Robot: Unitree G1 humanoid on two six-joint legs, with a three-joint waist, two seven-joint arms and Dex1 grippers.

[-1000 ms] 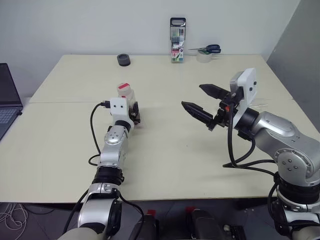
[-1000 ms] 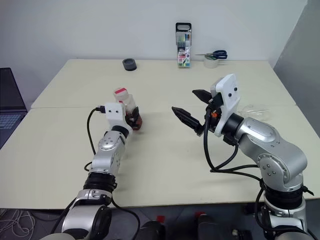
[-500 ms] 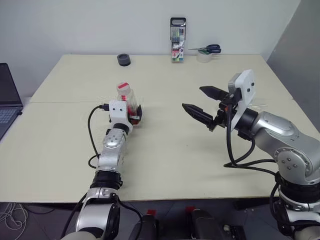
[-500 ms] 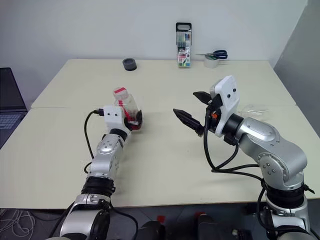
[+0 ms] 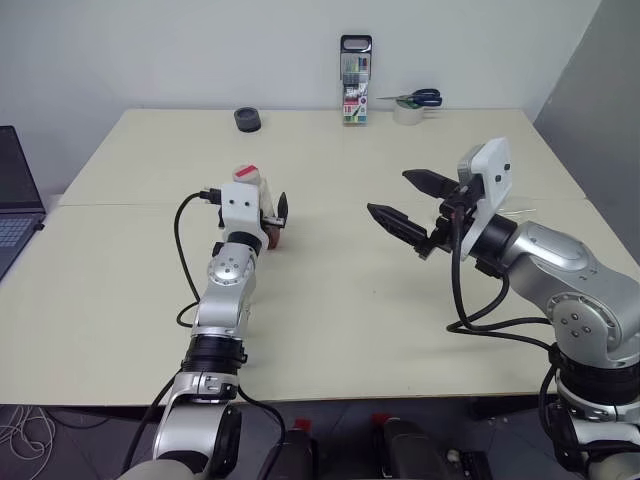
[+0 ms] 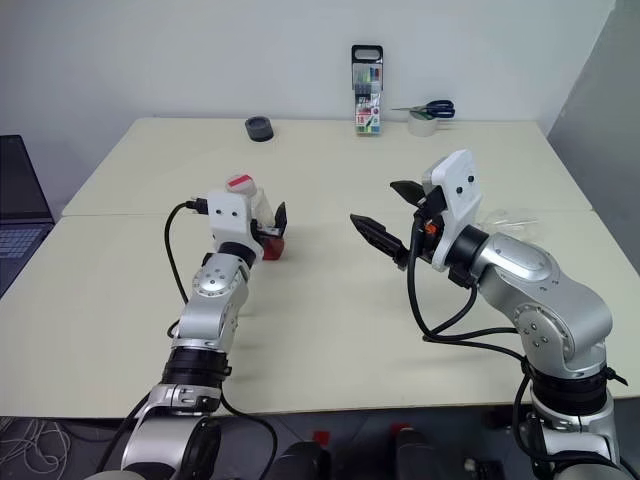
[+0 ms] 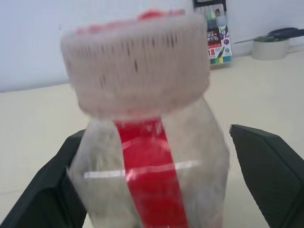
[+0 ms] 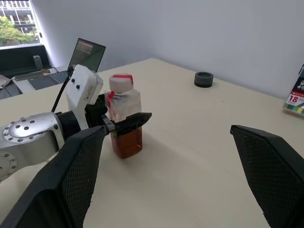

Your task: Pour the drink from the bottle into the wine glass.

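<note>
**Left claw spread around the bottle, right claw hanging open mid-table**

The small clear plastic bottle [image 8: 125, 116] with the pink-red cap and red vertical label strip stands upright on the pale beige table [image 5: 340, 300], over on the robot's left half. The amber-brown drink [image 8: 127, 141] fills only the bottom part of it; the upper part looks clear. The left claw [image 8: 124, 124] sits around the bottle at about mid-height, with its black fingers [image 7: 273, 178] spread apart, one on each side. In the left wrist view there's a visible gap between the finger on one side and the bottle wall, so it's wide open, not squeezing. On the other side I can't tell if the finger touches.

The right claw [image 5: 406, 205] is up in the air above the middle-right of the table, well apart from the bottle, pointing across toward the robot's left. Its two black fingers [image 5: 390, 220] are spread wide with nothing between them.

The clear stemmed wine glass [image 6: 507, 217] seems to be lying on the table just behind the right arm, though it's mostly hidden and hard to make out.

Along the far edge there's a tall pack of markers [image 5: 355, 82] standing up, blue-handled scissors [image 5: 414, 98] resting on a roll of tape [image 5: 407, 114], and a small dark round object [image 5: 247, 120]. A laptop [image 5: 16, 207] pokes in at the far left.
</note>
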